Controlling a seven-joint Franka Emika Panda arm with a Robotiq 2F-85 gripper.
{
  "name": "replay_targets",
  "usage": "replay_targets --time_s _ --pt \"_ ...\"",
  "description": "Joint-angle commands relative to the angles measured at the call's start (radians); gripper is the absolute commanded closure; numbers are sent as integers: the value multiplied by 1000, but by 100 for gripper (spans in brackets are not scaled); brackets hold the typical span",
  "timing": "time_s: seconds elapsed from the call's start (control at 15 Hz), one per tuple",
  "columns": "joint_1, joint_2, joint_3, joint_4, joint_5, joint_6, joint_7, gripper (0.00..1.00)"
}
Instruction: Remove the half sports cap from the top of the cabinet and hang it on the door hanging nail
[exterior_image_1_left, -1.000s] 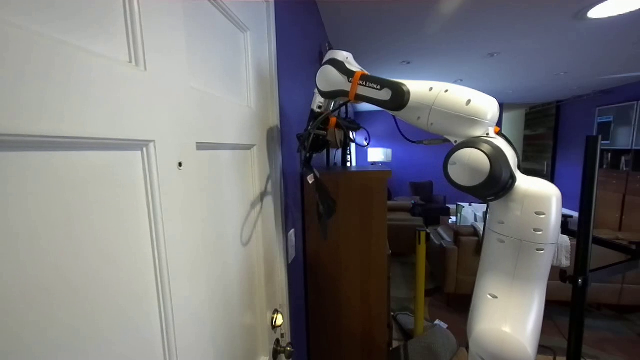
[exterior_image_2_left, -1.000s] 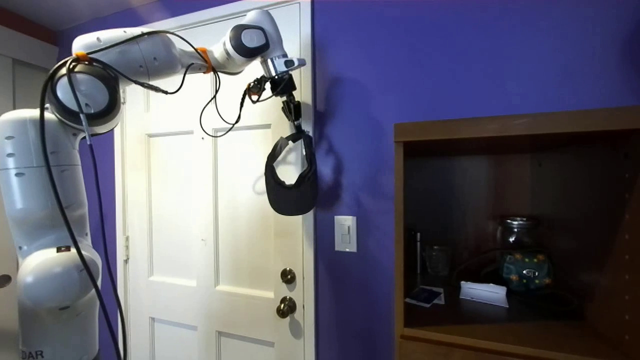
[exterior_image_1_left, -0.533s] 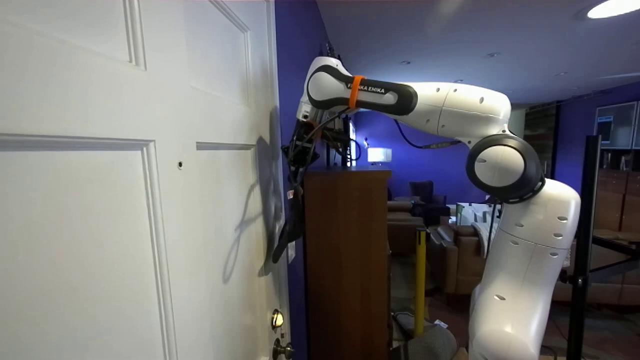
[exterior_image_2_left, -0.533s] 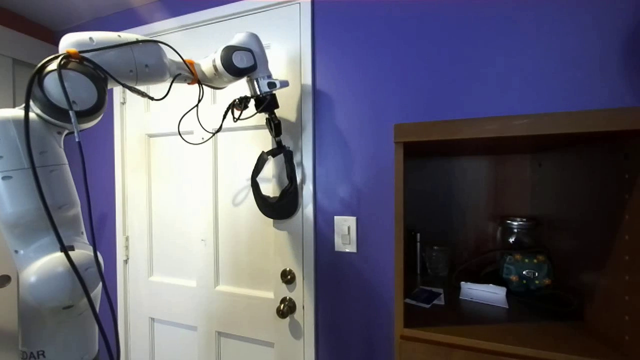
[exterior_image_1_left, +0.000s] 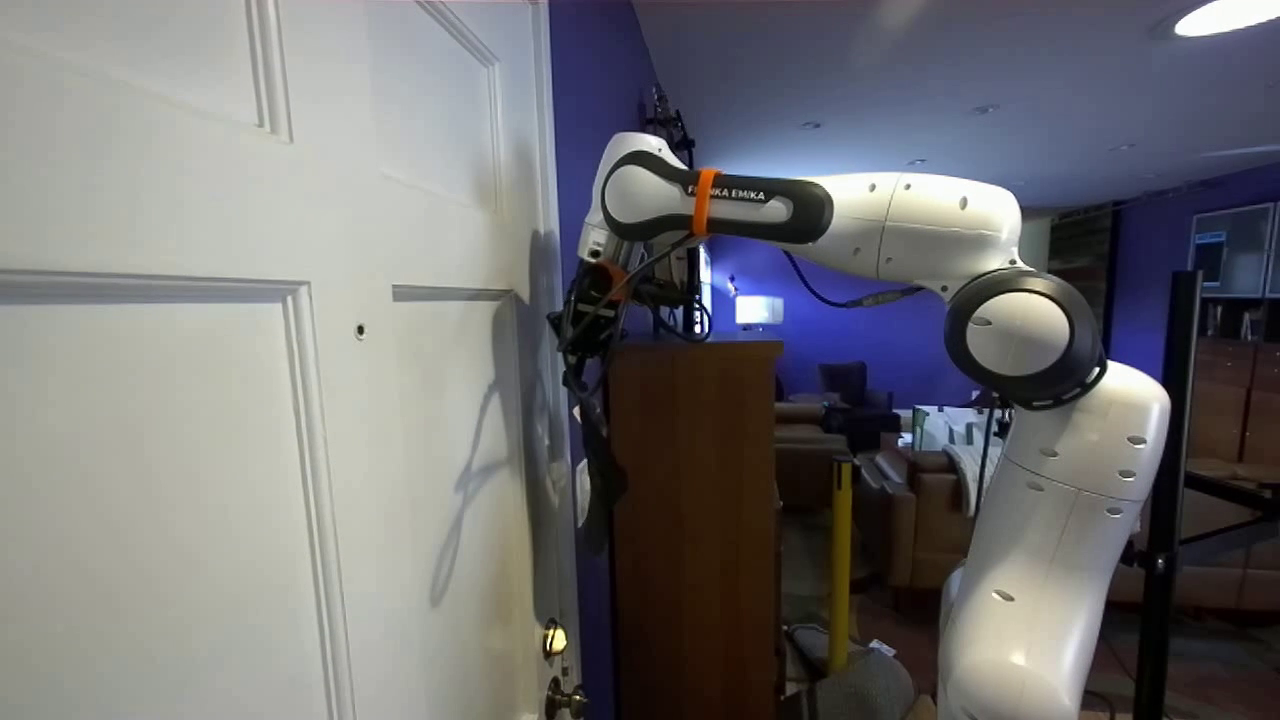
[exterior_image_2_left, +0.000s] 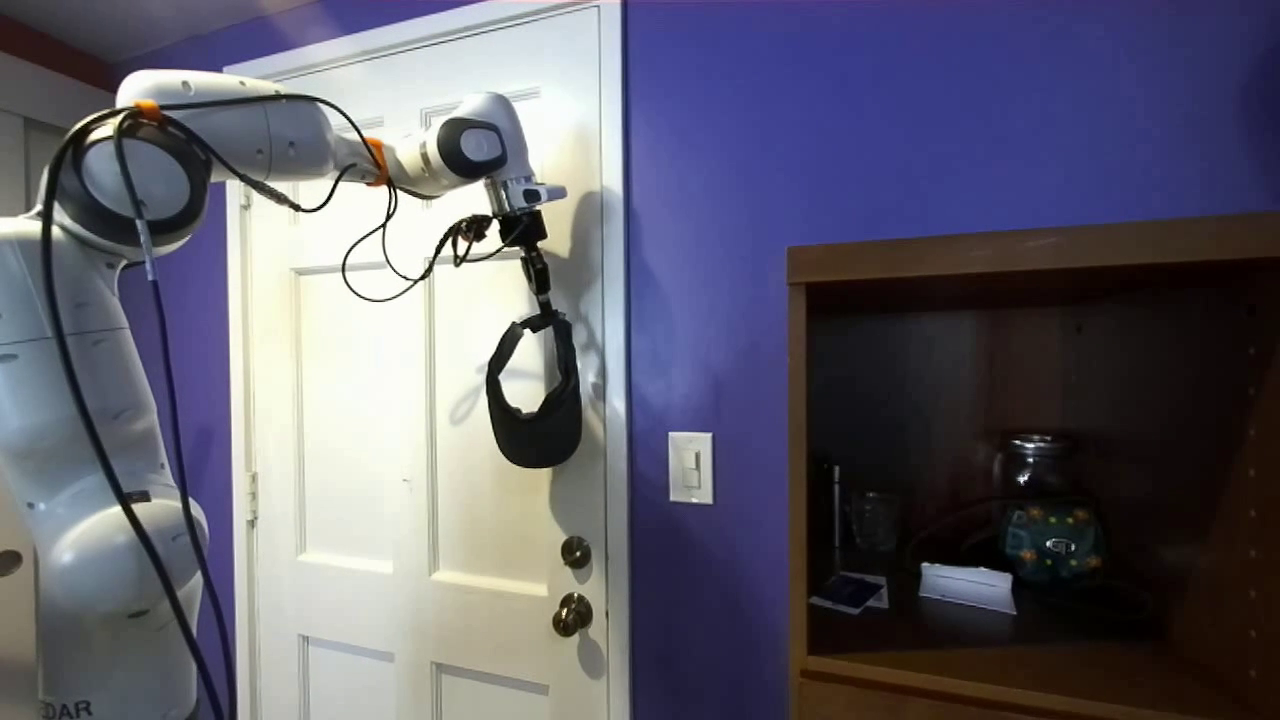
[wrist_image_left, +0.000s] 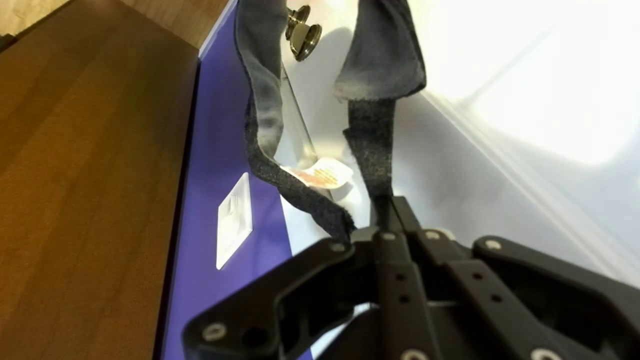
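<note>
Where the brown cabinet (exterior_image_2_left: 1040, 245) fills the right of an exterior view, a patterned bag (exterior_image_2_left: 1055, 540), a lidded jar (exterior_image_2_left: 1038, 465), a glass (exterior_image_2_left: 876, 522) and a white card (exterior_image_2_left: 967, 588) sit inside. Left of centre there, the black half cap (exterior_image_2_left: 537, 440) hangs directly below the gripper (exterior_image_2_left: 546, 306), whose jaws are pinched tight on its strap (wrist_image_left: 372, 135). Behind, purple wall (exterior_image_2_left: 720, 150) spans the upper right; the white door (exterior_image_2_left: 350, 420) stands left of centre, dotted by a tiny dark nail (exterior_image_1_left: 361, 330) in an exterior view.

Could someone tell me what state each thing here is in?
gripper: shut on the cap
cap: dangling from the gripper
nail: nothing hung on it
door: closed
cabinet: upper front open
lamp: lit
ceiling light: lit
light switch: can't tell
</note>
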Motion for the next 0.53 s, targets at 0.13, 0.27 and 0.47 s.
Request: replay_targets --time_s 0.13,0.27,0.47 --pt "0 3 -2 6 0 -4 -1 98" --pt "0 3 -2 6 0 -4 -1 100" --pt "28 58 27 64 15 -55 3 100"
